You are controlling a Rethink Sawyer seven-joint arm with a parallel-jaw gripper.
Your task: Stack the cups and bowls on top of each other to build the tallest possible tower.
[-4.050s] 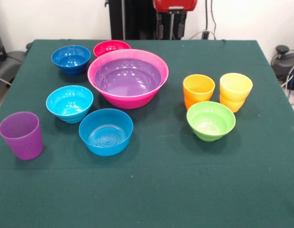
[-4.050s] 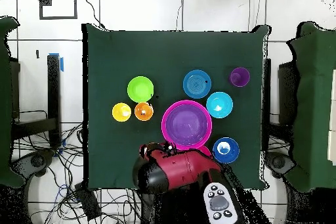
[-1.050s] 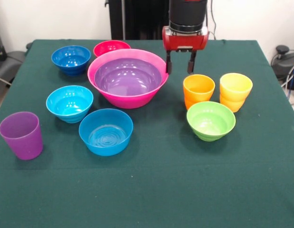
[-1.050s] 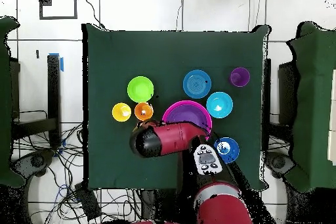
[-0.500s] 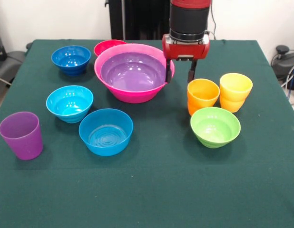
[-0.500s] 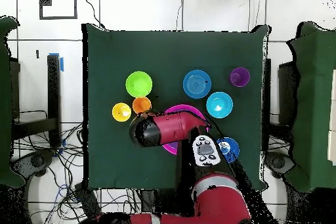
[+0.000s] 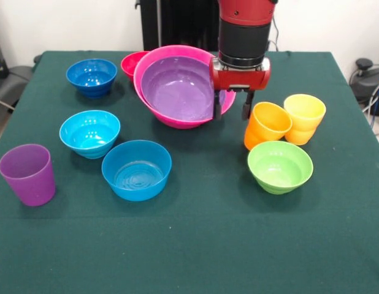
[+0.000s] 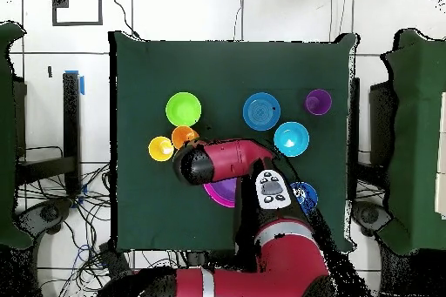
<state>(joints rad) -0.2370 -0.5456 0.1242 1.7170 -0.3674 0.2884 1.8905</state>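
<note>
In your front view the open gripper (image 7: 231, 108) has one finger at the rim of the tilted hot-pink bowl (image 7: 154, 66), purple bowl (image 7: 177, 86) nested inside, at its 3 o'clock; no writing is readable. Overhead, the arm (image 8: 228, 161) hides most of that stack, with the orange cup (image 8: 182, 135) at its 10 o'clock.

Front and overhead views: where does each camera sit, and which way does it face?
Front: across the table, facing the robot; the arm drops in from above, end effector open at the tilted pink bowl's rim.
Overhead: above the table, looking straight down, base at the bottom; the arm hides most of that bowl.
Both show the green bowl and purple cup.
</note>
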